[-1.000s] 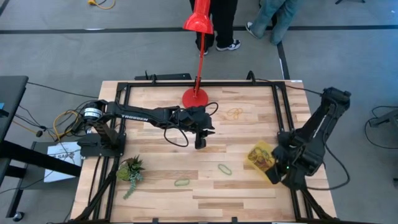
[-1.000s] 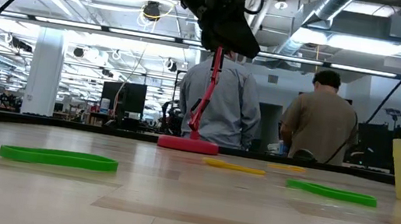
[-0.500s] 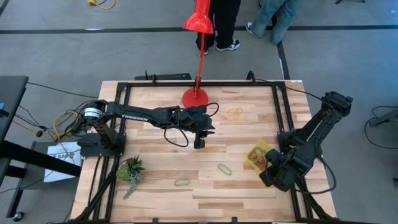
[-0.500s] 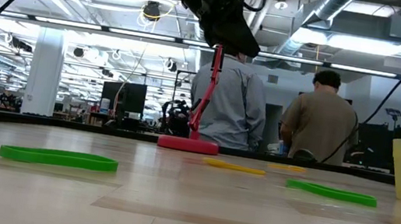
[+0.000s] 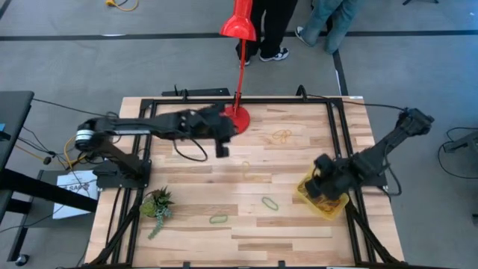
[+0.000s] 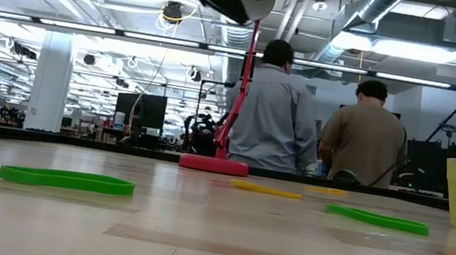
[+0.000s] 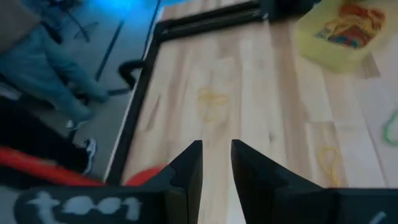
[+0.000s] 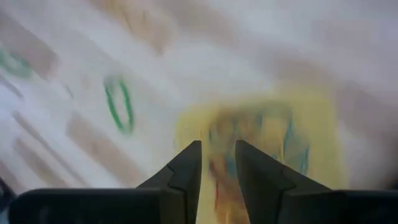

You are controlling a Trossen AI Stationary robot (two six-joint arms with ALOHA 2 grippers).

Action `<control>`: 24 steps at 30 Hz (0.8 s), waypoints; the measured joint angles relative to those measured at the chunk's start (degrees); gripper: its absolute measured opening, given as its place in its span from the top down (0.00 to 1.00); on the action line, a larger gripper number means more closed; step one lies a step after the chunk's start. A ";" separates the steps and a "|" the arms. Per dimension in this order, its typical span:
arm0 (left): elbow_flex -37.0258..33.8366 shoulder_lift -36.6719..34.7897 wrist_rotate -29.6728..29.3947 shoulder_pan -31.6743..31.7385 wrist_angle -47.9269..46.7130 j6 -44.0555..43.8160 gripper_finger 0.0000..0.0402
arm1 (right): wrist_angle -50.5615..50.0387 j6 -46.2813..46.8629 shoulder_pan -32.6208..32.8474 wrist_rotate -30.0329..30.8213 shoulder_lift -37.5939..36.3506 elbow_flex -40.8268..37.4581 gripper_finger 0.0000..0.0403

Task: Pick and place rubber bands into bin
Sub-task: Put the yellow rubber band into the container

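Right wrist view: we see our right gripper [image 8: 217,155] over the bin [image 8: 311,143], jaws slightly apart, empty; rubber bands [image 8: 249,155] lie below. Left gripper [image 7: 216,158] likewise empty.

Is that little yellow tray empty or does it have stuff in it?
Not empty: the bin holds a tangle of rubber bands, yellow, orange and red.

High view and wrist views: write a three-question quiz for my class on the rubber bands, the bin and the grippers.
1. True or false: the bin already holds rubber bands.
2. Which gripper is over the bin? A) left B) right
3. What colour are the two bands nearest the plant?

Key: 1 true. 2 B, the right gripper; the left gripper is near the lamp base. 3 one green, one yellow.
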 joint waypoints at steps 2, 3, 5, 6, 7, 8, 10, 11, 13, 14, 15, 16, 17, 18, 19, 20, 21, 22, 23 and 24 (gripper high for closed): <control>0.00 -2.72 -0.14 1.33 -2.31 -0.02 0.81 | -1.33 -6.56 -3.65 5.64 -2.24 0.50 0.77; 0.05 -4.07 -0.20 2.05 -2.90 -0.05 0.81 | -1.43 -10.32 -5.41 9.23 -3.33 0.62 0.77; 0.05 -6.06 -0.29 3.51 -5.22 -0.24 0.81 | -1.27 -17.73 -8.79 16.92 -5.04 0.71 0.77; 0.05 -6.89 -0.28 4.24 -5.38 -0.30 0.81 | -1.17 -20.76 -10.34 20.22 -5.65 0.71 0.77; 0.05 -7.55 -0.28 5.04 -6.54 -0.48 0.81 | -1.08 -23.11 -11.73 22.55 -6.08 0.71 0.77; 0.05 -8.14 -0.28 5.69 -7.77 -0.53 0.81 | -0.99 -25.06 -13.10 24.05 -6.30 0.71 0.77; 0.05 -8.79 -0.22 6.98 -9.71 -0.62 0.81 | -0.98 -27.79 -15.86 26.99 -6.33 0.71 0.77; 0.05 -8.87 -0.22 7.56 -11.04 -0.63 0.81 | -0.95 -29.02 -17.08 28.41 -6.26 0.71 0.77; 0.00 -8.90 -0.19 8.78 -14.04 -0.78 0.81 | -0.95 -31.04 -19.89 30.47 -5.67 0.71 0.77; -0.02 -8.90 -0.20 9.22 -15.29 -0.95 0.81 | -0.95 -32.21 -21.21 31.10 -5.10 0.71 0.77; -0.02 -8.86 -0.20 9.70 -16.03 -1.17 0.81 | -0.99 -33.80 -22.68 31.75 -4.55 0.71 0.77; -0.02 -8.70 -0.20 10.05 -16.86 -1.27 0.81 | -0.91 -35.51 -24.15 32.68 -4.09 0.71 0.77; -0.02 -8.57 -0.20 10.36 -17.67 -1.34 0.81 | -0.45 -37.23 -25.59 33.40 -3.57 0.71 0.77; -0.31 -8.55 -0.20 10.61 -17.62 -1.34 0.81 | 0.38 -38.68 -27.15 33.65 -2.99 0.71 0.77; -0.71 -8.55 -0.02 10.76 -16.90 -1.34 0.81 | 1.50 -40.10 -28.71 33.65 -2.27 0.71 0.77; -1.07 -8.55 0.39 10.81 -15.60 -1.34 0.81 | 2.88 -41.68 -30.32 33.64 -1.61 0.71 0.77; -1.41 -8.55 1.32 10.95 -14.24 -1.36 0.81 | 4.64 -43.34 -32.11 33.47 -0.91 0.71 0.77; -1.58 -8.55 2.37 11.13 -13.65 -1.36 0.81 | 6.60 -45.27 -34.08 32.69 -0.04 0.71 0.77; -1.59 -8.55 3.54 11.32 -13.59 -1.36 0.81 | 8.47 -47.72 -36.20 31.25 0.84 0.71 0.77; -1.59 -8.55 4.85 11.38 -13.29 -1.36 0.81 | 10.32 -50.51 -38.49 29.34 1.81 0.71 0.77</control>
